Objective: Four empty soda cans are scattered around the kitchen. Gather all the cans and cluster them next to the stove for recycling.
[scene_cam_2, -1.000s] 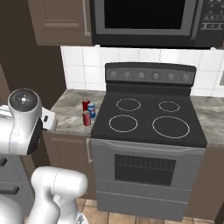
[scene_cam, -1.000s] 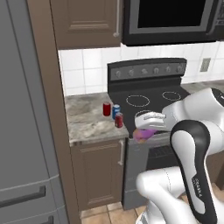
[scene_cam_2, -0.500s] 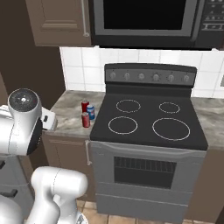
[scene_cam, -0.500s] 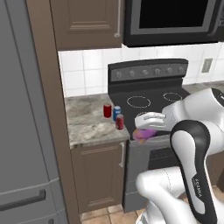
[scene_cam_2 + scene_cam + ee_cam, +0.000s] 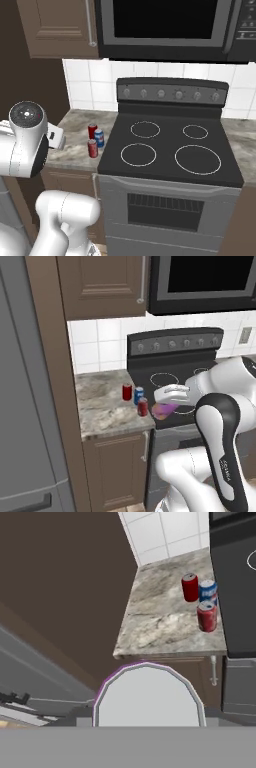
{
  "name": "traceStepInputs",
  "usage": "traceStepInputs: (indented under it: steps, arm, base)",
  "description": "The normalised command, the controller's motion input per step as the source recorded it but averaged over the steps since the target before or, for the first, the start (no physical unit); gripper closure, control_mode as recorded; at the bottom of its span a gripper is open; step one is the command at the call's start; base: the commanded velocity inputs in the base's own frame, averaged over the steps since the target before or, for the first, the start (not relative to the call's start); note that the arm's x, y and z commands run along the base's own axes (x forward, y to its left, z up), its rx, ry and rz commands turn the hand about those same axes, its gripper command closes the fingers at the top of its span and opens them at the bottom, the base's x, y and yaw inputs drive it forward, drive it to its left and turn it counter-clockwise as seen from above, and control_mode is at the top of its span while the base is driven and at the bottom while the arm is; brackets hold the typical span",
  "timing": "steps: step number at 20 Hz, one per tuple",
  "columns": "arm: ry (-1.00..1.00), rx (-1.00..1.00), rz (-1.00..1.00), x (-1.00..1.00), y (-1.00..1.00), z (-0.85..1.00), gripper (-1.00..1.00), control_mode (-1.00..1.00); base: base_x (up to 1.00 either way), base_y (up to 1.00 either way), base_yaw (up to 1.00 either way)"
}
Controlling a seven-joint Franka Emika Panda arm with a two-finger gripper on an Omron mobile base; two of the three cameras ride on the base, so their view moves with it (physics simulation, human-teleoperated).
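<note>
A brown kitchen with white tile and a speckled stone tabletop (image 5: 105,406); on it, hard against the left edge of the stove (image 5: 170,155), stand two red cans (image 5: 92,131) (image 5: 92,148) and a blue can (image 5: 99,137). Short of the tabletop's front edge, left of the stove, the hand (image 5: 167,401) is closed on the pink-purple can (image 5: 161,411). I'd carry it forward over the tabletop and to the right, then low, setting it upright just beside the trio without knocking them.
</note>
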Motion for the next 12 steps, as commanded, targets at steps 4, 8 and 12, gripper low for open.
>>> traceStepInputs:
  steps: [4,8,12]
  arm:
    - [0.00,0.00,0.00,0.00,0.00,0.00,1.00,1.00]
    - [0.00,0.00,0.00,0.00,0.00,0.00,1.00,1.00]
    - [0.03,0.00,0.00,0.03,0.00,-0.01,1.00,-1.00]
  base:
    - [0.46,0.00,0.00]
    - [0.32,0.00,0.00]
    - [0.09,0.00,0.00]
